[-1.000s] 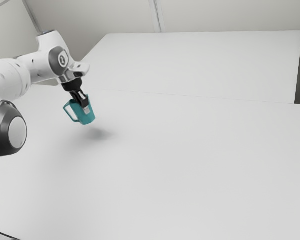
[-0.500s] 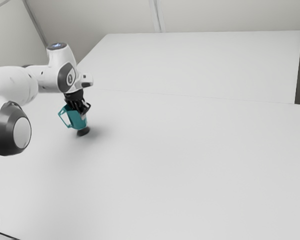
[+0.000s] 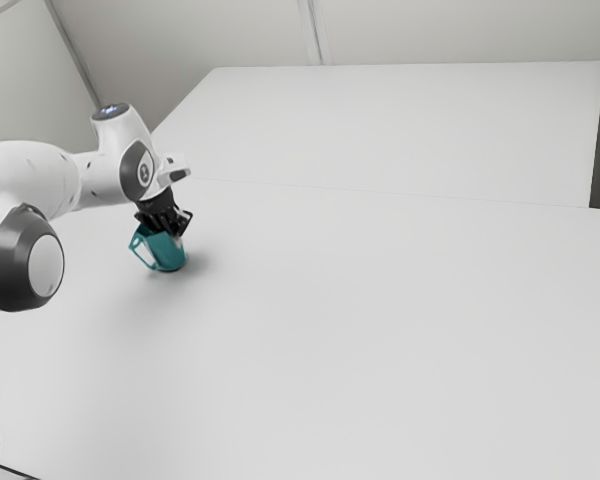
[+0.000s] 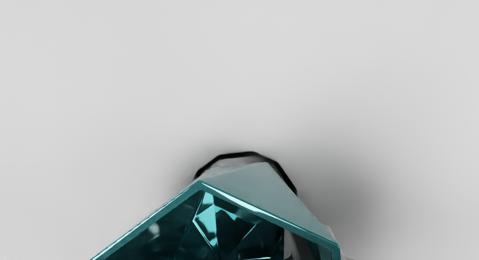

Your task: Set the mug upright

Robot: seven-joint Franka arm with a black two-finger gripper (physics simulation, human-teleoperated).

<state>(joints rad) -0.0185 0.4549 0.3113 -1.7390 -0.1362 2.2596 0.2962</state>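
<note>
The teal mug (image 3: 168, 256) is tilted, its base low over the table and its handle toward the exterior view's left. My gripper (image 3: 173, 236) is shut on the mug's wall near the rim, from above. In the wrist view the angular rim and outer side of the mug (image 4: 247, 189) face the camera, with its dark interior open to view. Beside the rim, parts of the gripper (image 4: 310, 245) show inside and outside the wall. A dark curved edge lies around the base; whether the base touches the table cannot be told.
The white table (image 3: 380, 330) extends widely toward the exterior view's right. A pale panel (image 3: 400, 130) lies beyond its far edge. A dark cable (image 3: 15, 471) runs near the arm's base at the lower left.
My hand has come down toward the table and changed its tilt, carrying the mug lower. Over the last half second the mug has shifted slightly toward the exterior view's right.
</note>
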